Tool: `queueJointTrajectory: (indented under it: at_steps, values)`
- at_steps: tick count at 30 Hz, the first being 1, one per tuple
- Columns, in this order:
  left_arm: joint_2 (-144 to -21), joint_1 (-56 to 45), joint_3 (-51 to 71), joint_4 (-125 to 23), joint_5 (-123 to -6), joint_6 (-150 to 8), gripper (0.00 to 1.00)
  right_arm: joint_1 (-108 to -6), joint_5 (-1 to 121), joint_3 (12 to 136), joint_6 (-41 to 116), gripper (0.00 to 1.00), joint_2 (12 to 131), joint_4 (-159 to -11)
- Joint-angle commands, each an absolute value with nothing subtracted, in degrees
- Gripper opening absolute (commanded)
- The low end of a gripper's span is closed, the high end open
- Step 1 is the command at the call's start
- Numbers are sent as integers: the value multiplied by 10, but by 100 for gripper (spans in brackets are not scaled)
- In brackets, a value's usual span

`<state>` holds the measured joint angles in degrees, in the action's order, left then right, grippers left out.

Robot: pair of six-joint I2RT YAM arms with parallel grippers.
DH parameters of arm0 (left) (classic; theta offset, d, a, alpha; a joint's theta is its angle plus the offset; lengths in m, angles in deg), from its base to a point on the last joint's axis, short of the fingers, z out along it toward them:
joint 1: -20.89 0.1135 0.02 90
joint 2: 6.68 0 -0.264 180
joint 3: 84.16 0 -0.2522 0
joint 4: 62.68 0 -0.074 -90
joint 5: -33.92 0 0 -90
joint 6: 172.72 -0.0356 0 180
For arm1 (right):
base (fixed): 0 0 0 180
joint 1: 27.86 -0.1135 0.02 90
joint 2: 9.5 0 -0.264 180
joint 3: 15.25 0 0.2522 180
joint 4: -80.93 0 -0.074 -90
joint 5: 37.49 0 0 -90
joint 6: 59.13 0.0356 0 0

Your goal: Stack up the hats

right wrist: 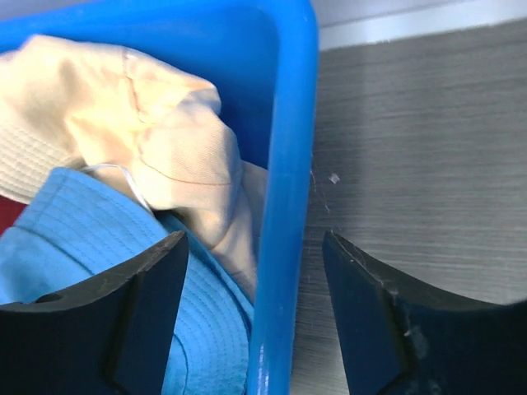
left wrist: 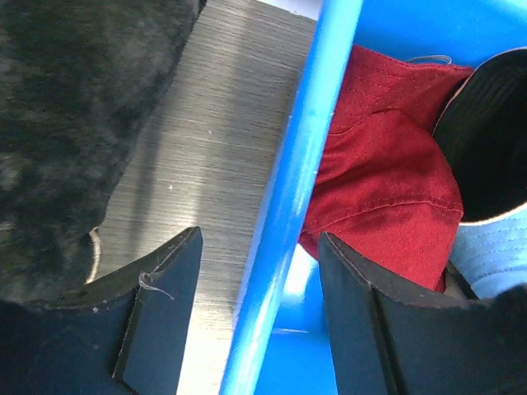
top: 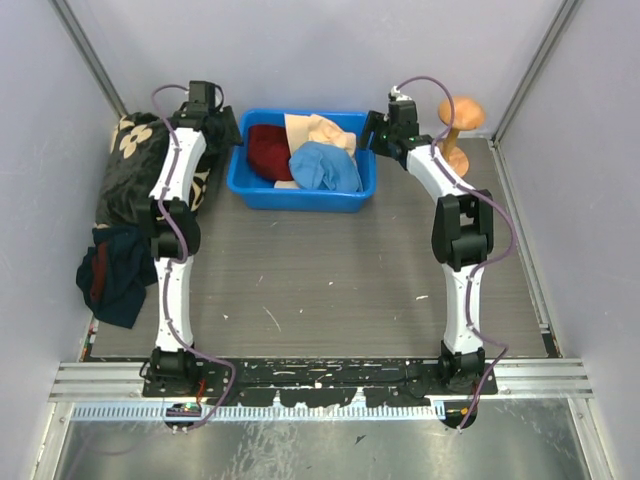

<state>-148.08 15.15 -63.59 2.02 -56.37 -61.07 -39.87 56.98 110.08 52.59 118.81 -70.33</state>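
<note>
A blue bin (top: 300,200) at the back of the table holds the hats: a dark red hat (top: 268,150) on the left, a cream hat (top: 318,130) behind, and a light blue hat (top: 325,168) on the right. My left gripper (top: 228,135) is at the bin's left rim, open. In the left wrist view its jaws (left wrist: 259,239) straddle the rim (left wrist: 305,140) without touching it, with the dark red hat (left wrist: 383,173) just inside. My right gripper (top: 375,135) is open at the right rim. Its jaws (right wrist: 254,240) straddle the rim (right wrist: 288,148), beside the cream hat (right wrist: 140,123) and the light blue hat (right wrist: 82,230).
A black blanket with cream flowers (top: 135,175) lies left of the bin, close to my left arm, and a navy cloth with red trim (top: 115,270) lies in front of it. An orange wooden stand (top: 457,130) is behind my right arm. Walls close in both sides.
</note>
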Motion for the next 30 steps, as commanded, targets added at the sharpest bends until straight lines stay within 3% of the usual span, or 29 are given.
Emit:
queueJointTrajectory:
  at_steps: [1, 3, 5, 8, 9, 12, 14, 16, 19, 23, 30]
  values:
    - [-1372, 166, -554, -69, -615, -607, 66, -397, 588, 1131, 506, 75, 1114, -748]
    - [-1321, 166, -512, -69, -626, -605, 70, -397, 580, 1099, 505, 76, 1069, -751]
    - [-1257, 166, -454, -67, -652, -595, 81, -397, 570, 1059, 507, 76, 1021, -743]
    - [-1169, 162, -359, -63, -683, -586, 81, -397, 563, 1026, 515, 75, 962, -667]
    - [-1141, 160, -317, -64, -692, -584, 79, -397, 568, 1018, 518, 76, 949, -636]
    - [-1077, 158, -208, -40, -697, -563, 51, -406, 590, 954, 540, 68, 895, -580]
    - [-1054, 157, -155, -20, -715, -558, 31, -423, 593, 895, 544, 48, 857, -569]
    - [-1032, 152, -105, 13, -722, -558, 20, -439, 593, 860, 546, 31, 831, -557]
    - [-984, 131, -12, 4, -718, -549, 17, -464, 600, 822, 554, 17, 807, -543]
    - [-971, 103, 40, -10, -709, -537, 18, -513, 590, 781, 567, 16, 804, -546]
    - [-1037, 95, 15, -58, -690, -542, 19, -541, 582, 745, 581, 17, 847, -597]
